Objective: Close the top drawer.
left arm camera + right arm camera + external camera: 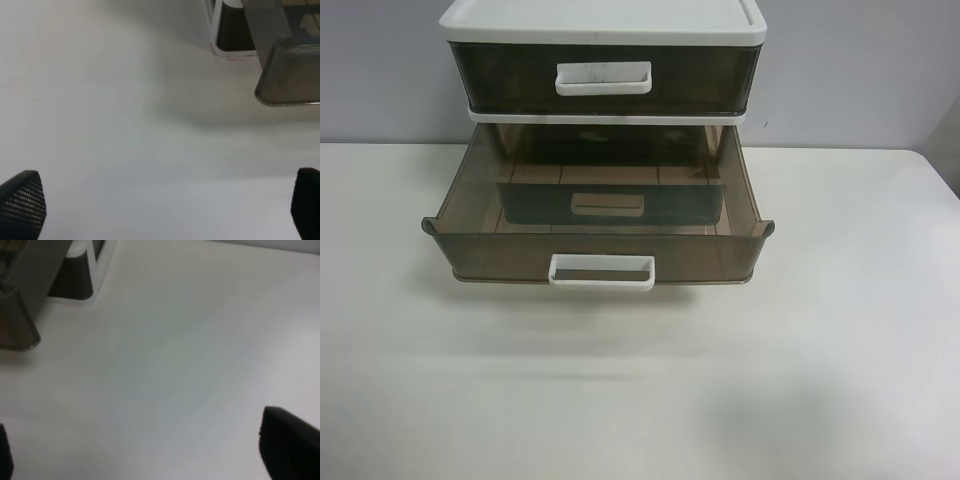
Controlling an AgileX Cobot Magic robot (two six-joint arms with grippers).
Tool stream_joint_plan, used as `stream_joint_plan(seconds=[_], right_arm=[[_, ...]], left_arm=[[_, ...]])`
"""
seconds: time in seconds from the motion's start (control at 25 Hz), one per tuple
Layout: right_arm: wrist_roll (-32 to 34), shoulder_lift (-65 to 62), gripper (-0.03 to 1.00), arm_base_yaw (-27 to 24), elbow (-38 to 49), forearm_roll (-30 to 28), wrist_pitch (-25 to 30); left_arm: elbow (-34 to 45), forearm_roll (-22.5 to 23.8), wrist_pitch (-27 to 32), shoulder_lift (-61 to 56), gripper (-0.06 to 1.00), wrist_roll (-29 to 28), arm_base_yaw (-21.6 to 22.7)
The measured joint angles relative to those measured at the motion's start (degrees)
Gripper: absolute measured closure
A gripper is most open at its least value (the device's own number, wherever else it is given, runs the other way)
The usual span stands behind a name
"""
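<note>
The top drawer (pixel 510 80) is smoky-brown with a scuffed white loop handle (pixel 603 77). It sits pushed in under the cabinet's white lid (pixel 603 22). My left gripper (pixel 165 210) is open and empty, well above the table, with the cabinet off to one side. One textured fingertip (pixel 22 205) shows at the frame edge. My right gripper (pixel 147 450) is open and empty on the cabinet's other side. Neither gripper shows in the exterior high view.
The brown drawer below (pixel 600 255), with a clean white handle (pixel 602 271), is pulled far out over the white table (pixel 640 400). Its corners show in the left wrist view (pixel 290 75) and the right wrist view (pixel 20 315). A grey wall stands behind.
</note>
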Motion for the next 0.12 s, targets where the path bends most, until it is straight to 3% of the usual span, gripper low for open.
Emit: stream_joint_plan(seconds=[0.12], right_arm=[[0.0, 0.0, 0.01, 0.0, 0.0, 0.0, 0.0]], left_arm=[[0.0, 0.0, 0.0, 0.0, -0.05, 0.0, 0.0]])
